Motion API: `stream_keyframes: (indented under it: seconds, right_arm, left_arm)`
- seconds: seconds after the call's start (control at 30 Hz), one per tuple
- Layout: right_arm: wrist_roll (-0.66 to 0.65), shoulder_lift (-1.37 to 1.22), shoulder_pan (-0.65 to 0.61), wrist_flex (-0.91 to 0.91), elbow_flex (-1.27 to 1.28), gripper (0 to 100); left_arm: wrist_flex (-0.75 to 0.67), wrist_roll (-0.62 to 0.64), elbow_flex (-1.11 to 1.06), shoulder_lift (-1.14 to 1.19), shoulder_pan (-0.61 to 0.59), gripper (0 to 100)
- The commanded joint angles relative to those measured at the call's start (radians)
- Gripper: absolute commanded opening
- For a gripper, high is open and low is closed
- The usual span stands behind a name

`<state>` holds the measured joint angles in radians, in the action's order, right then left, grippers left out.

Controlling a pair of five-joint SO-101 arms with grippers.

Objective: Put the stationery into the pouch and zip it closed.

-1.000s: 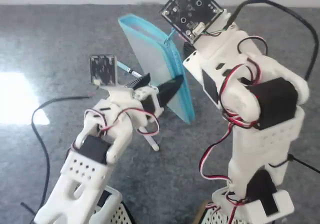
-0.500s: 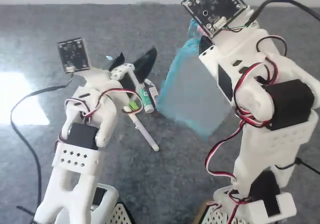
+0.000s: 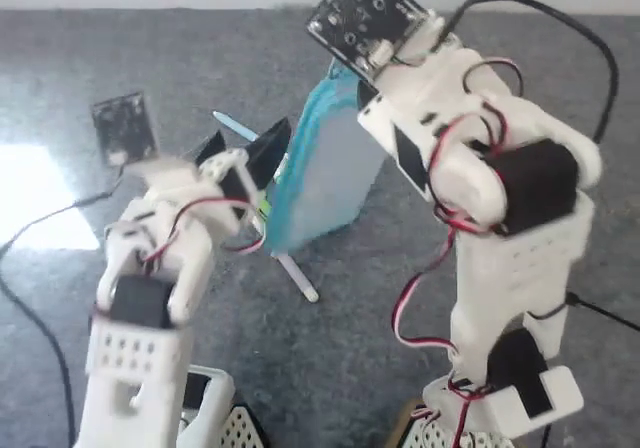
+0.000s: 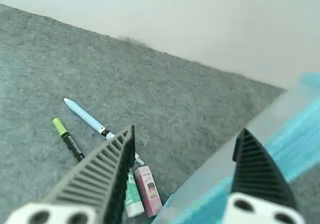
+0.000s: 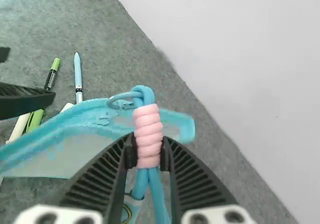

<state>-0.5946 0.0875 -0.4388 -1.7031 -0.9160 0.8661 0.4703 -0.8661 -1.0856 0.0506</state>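
Observation:
A translucent blue pouch (image 3: pixel 325 168) hangs tilted above the table from my right gripper (image 5: pixel 146 143), which is shut on the pink loop (image 5: pixel 147 129) at its zipper end. My left gripper (image 3: pixel 245 156) stands open just beside the pouch's lower edge, with nothing between its fingers (image 4: pixel 107 171). In the left wrist view the pouch (image 4: pixel 280 129) shows blurred past one finger. Below lie a light blue pen (image 4: pixel 85 116), a green marker (image 4: pixel 65 136), a pink eraser (image 4: pixel 149 186) and a small green item (image 4: pixel 131 196). A white pen (image 3: pixel 298 276) lies under the pouch.
Grey carpet-like tabletop (image 3: pixel 90 68) all round, with a pale wall (image 5: pixel 240 59) behind it. Both arm bases stand at the near edge. A black cable (image 3: pixel 30 228) trails on the left. Open floor lies to the far left and between the arms.
The pouch swung out to the right and has come back left, now hanging from the right gripper. The left arm drew back leftward.

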Motion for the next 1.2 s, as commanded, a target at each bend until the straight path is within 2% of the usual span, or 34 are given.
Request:
stream_keyframes:
  seconds: [0.0,0.13,0.27,0.37,0.47,0.6,0.77,0.97,1.17]
  right_arm:
    - [0.011,0.005,0.012,0.030,-0.049,0.6]
    - [0.012,0.005,0.013,0.030,-0.049,0.6]
    - [0.032,0.007,0.007,-0.008,-0.049,0.6]
    - [0.170,0.002,-0.005,-0.085,-0.048,0.6]
    - [0.324,0.028,0.010,-0.096,0.052,0.6]
    - [0.331,0.111,-0.016,-0.094,0.215,0.6]
    - [0.322,0.303,-0.021,-0.094,0.430,0.6]
    - [0.261,0.507,-0.021,-0.071,0.726,0.6]
    - [0.227,0.648,-0.021,-0.015,0.941,0.6]
  left_arm:
    - [0.074,-0.009,-0.022,-0.181,0.012,30]
    - [0.092,-0.083,-0.087,-0.353,0.014,30]
    - [0.018,-0.124,-0.170,-0.445,0.005,30]
    - [-0.041,-0.149,-0.200,-0.431,0.000,30]
    - [-0.064,-0.147,-0.147,-0.382,-0.104,30]
    - [-0.040,-0.149,0.007,-0.253,-0.273,30]
    - [0.123,-0.193,0.254,0.026,-0.307,30]
    - [0.410,-0.273,0.705,0.394,-0.298,30]
    - [0.813,-0.451,1.244,0.770,-0.157,30]
